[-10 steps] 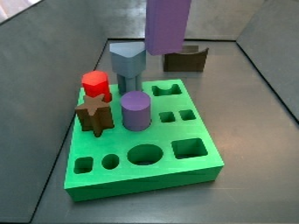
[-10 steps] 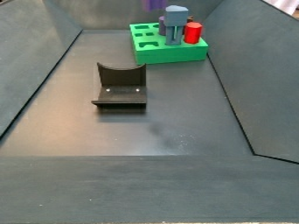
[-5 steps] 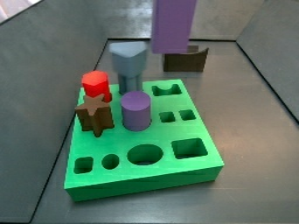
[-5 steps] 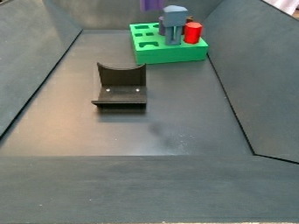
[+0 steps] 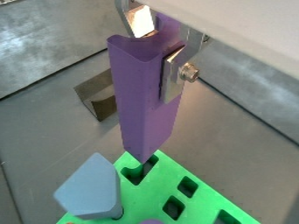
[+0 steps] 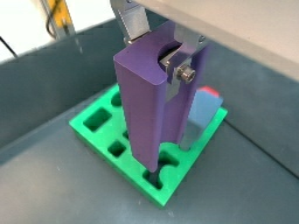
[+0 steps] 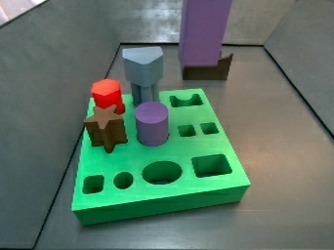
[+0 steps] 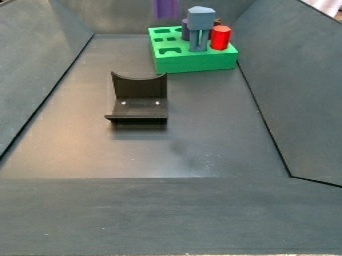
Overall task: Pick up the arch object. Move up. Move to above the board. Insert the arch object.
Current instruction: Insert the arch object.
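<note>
The arch object, a tall purple prism with a rounded groove down one side, hangs upright in my gripper, which is shut on its upper end. It shows in both wrist views and both side views. Its lower end hovers just above a cut-out hole at one end of the green board. The board also shows in a wrist view and both side views. The gripper itself is out of frame in both side views.
On the board stand a grey-blue peg, a red peg, a brown star and a short purple cylinder. The dark fixture stands on the floor beyond the board. Grey walls enclose the floor.
The arch object, still held, has shifted sideways across the far end of the board, to the right in a side view. Nothing else has moved.
</note>
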Tool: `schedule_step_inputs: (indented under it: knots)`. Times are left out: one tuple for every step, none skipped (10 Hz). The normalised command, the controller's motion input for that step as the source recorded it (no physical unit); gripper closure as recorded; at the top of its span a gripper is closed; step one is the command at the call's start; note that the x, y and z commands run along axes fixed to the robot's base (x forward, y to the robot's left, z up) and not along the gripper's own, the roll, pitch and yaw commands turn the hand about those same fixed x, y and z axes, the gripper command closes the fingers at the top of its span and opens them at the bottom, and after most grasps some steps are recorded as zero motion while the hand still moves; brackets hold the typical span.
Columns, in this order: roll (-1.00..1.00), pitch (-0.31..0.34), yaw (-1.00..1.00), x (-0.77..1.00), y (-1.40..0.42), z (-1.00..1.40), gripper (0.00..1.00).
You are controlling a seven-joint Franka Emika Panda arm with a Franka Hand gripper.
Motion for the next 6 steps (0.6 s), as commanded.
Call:
schedule_step_inputs:
  knots:
    - [0.09, -0.009, 0.05, 0.12, 0.00, -1.00, 1.00]
    - [0.00, -0.060, 0.00, -0.10, 0.00, -1.00, 1.00]
    - [-0.18, -0.069, 0.00, -0.36, 0.05, -0.82, 1.00]
    - [-0.27, -0.096, 0.00, -0.39, 0.16, -0.64, 1.00]
    - [-0.32, -0.129, -0.06, -0.45, 0.17, -0.20, 1.00]
    - [-0.11, -0.061, -0.05, -0.13, 0.00, 0.00, 1.00]
